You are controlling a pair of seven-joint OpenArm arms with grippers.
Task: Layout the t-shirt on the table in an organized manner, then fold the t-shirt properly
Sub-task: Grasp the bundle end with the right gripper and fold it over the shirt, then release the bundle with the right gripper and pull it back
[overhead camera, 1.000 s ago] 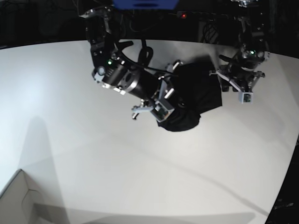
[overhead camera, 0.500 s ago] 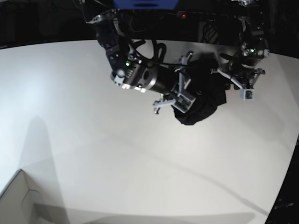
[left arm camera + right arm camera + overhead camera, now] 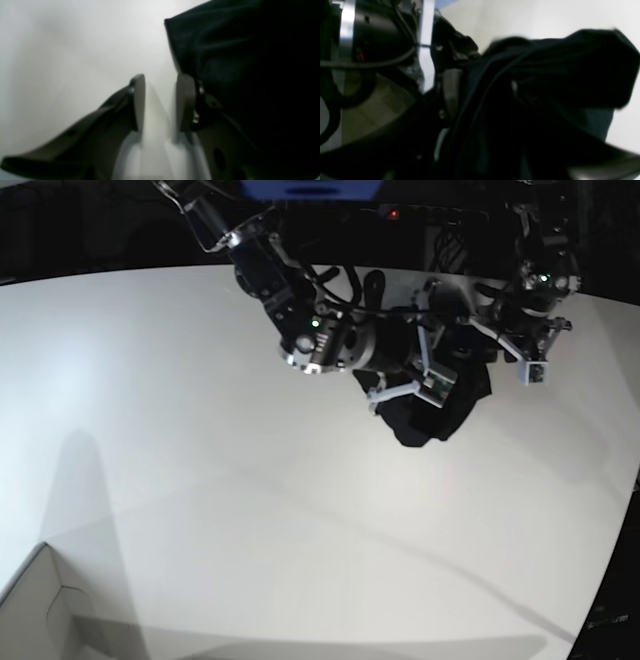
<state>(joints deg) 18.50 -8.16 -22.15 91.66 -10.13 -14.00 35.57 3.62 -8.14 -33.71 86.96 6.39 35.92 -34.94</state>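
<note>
While the white box corner (image 3: 40, 600) sits unchanged at the near left of the desk (image 3: 200, 480), the right hand (image 3: 432, 350) has swung further right and toward the far edge than a second ago. The t-shirt (image 3: 430, 415), a smaller, tighter bunch now, drapes over and hangs below this hand; whether its fingers pinch the cloth I cannot tell. The left hand (image 3: 160, 102) hovers just beside the cloth, fingers (image 3: 138, 100) parted, holding nothing.
</note>
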